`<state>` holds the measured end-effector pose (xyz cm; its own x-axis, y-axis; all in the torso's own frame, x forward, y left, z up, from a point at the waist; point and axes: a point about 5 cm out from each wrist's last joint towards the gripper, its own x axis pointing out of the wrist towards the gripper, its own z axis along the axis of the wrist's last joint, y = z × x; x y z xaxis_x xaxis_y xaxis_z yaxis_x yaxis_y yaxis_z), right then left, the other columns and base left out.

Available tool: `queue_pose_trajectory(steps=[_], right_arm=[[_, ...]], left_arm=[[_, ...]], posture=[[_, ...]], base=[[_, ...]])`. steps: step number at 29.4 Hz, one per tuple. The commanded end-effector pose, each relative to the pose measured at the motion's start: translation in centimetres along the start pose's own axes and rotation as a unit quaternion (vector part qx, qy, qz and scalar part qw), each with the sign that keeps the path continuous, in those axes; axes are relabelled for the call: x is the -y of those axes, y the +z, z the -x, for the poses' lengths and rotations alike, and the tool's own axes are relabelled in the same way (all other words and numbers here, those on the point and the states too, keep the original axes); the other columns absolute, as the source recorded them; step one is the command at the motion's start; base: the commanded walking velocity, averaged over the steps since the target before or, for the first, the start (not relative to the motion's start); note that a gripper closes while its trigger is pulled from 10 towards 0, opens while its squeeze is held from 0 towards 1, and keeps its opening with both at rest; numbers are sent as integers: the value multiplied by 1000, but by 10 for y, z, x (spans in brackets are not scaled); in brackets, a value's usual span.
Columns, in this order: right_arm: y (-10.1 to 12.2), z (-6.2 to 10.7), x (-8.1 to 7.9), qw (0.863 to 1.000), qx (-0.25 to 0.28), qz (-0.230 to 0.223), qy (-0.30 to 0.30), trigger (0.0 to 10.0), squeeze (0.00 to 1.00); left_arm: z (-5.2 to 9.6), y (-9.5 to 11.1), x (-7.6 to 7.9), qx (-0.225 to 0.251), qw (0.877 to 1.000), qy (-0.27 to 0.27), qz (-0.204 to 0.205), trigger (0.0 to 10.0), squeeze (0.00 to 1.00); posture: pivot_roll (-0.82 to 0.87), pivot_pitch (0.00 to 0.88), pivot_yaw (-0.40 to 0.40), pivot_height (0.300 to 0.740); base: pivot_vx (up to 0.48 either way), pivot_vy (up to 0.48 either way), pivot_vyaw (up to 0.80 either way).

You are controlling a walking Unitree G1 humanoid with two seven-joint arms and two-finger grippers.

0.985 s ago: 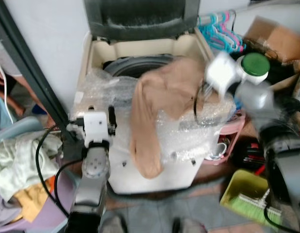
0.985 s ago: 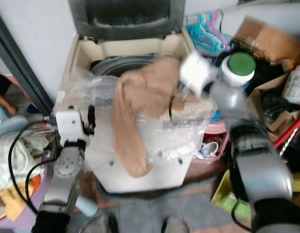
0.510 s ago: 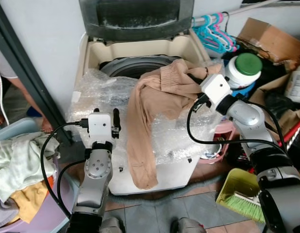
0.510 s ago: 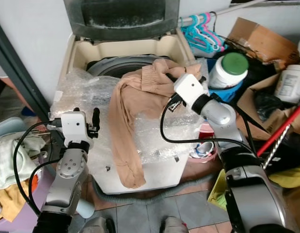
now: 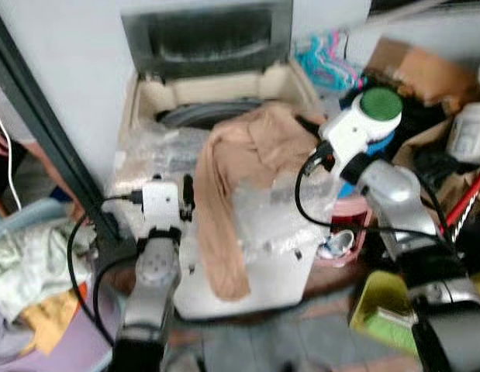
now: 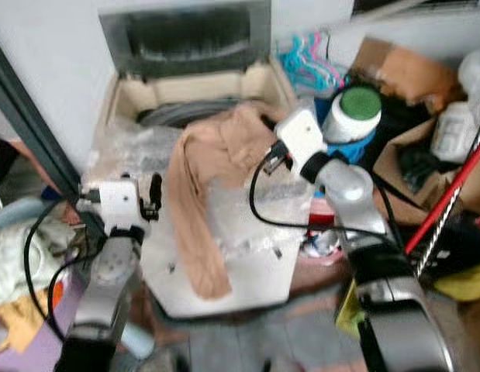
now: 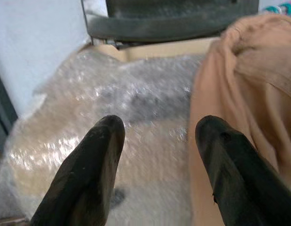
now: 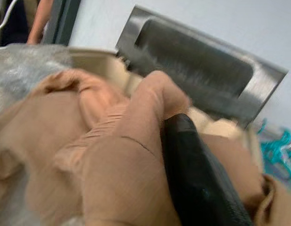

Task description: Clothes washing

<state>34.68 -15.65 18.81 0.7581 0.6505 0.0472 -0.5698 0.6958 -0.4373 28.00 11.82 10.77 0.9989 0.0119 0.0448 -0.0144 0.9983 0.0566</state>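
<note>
Now | tan garment (image 5: 247, 155) draped over washer (image 5: 224, 85) rim, leg hanging down front | R end effector (image 8: 183, 155) pinched on its bunched top | L end effector (image 7: 157, 155) spread, empty | tip: lift high so leg clears rim before dropping into drum.

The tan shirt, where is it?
The tan garment hangs over the washing machine's bubble-wrapped front edge, its top gripped by the right pincer.

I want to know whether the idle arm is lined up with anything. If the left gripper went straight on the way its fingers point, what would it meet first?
Most likely the bubble wrap covering the washing machine top: the open left gripper points over it, with the tan garment just off to one side. Depth is hard to judge.
</note>
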Motion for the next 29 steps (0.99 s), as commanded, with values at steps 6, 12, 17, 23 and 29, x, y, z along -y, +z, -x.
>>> queue_pose_trajectory(steps=[6, 12, 17, 23, 29], right_arm=[[-3, -3, -12, 999, -14, -35, 38, 10000, 1000], [-8, -5, -13, 999, -30, -37, 18, 10000, 1000], [-17, -18, -15, 997, -60, -43, -26, 10000, 1000], [-17, -42, -33, 992, -68, -90, -55, 10000, 898], [-18, -53, -42, 987, -68, -132, -63, 10000, 0]], left_arm=[[4, -4, 4, -15, 1000, -15, 3, 10000, 0], [4, -4, -1, -15, 1000, -9, -1, 10000, 0], [5, -4, -2, -16, 1000, -13, -6, 10000, 0], [4, -3, 0, -15, 1000, -8, 0, 10000, 0], [7, -4, 1, -22, 1000, -11, 1, 10000, 0]], posture=[[-81, 0, 67, 740], [-73, 0, 67, 740], [-73, 0, 66, 740], [-71, 0, 56, 740], [-61, 0, 51, 740]], base=[[0, 0, 0], [0, 0, 0], [0, 0, 0], [0, 0, 0], [0, 0, 0]])
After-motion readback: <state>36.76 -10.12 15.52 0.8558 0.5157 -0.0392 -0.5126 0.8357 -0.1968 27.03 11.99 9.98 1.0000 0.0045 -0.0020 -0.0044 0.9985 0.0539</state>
